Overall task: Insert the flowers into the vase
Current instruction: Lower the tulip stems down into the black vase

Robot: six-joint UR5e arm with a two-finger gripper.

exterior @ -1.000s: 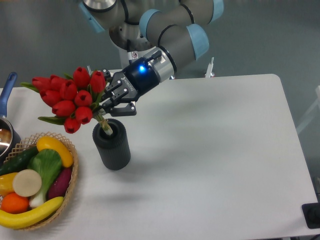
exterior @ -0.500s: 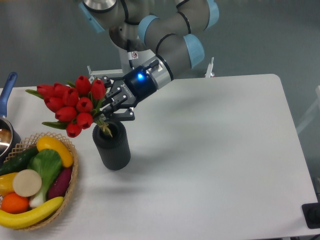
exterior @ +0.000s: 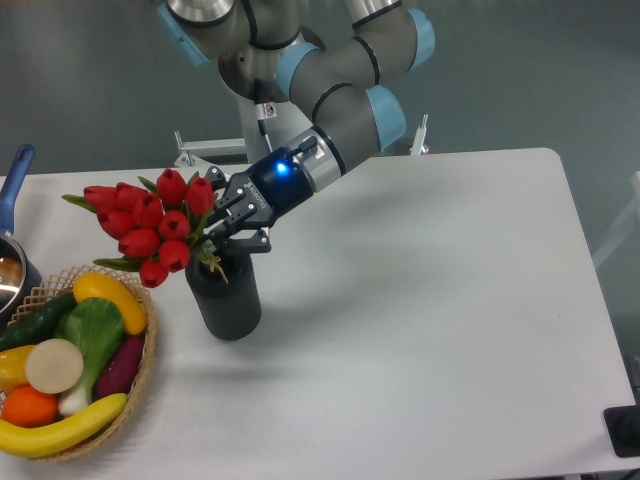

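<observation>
The flowers (exterior: 150, 222), a bunch of red tulip buds with green leaves, lean out to the left with their stems reaching down into the mouth of the vase. The vase (exterior: 225, 298) is a dark grey ribbed cylinder standing upright on the white table, left of centre. My gripper (exterior: 220, 232) is shut on the flower stems just above the vase's mouth, coming in from the upper right.
A wicker basket (exterior: 140, 385) of toy fruit and vegetables sits at the front left, close beside the vase. A pot with a blue handle (exterior: 14, 180) is at the left edge. A black object (exterior: 625, 430) sits at the lower right corner.
My gripper has moved down and a little to the right with the flowers. The bunch sits lower and the stems have gone deeper into the vase's mouth.
</observation>
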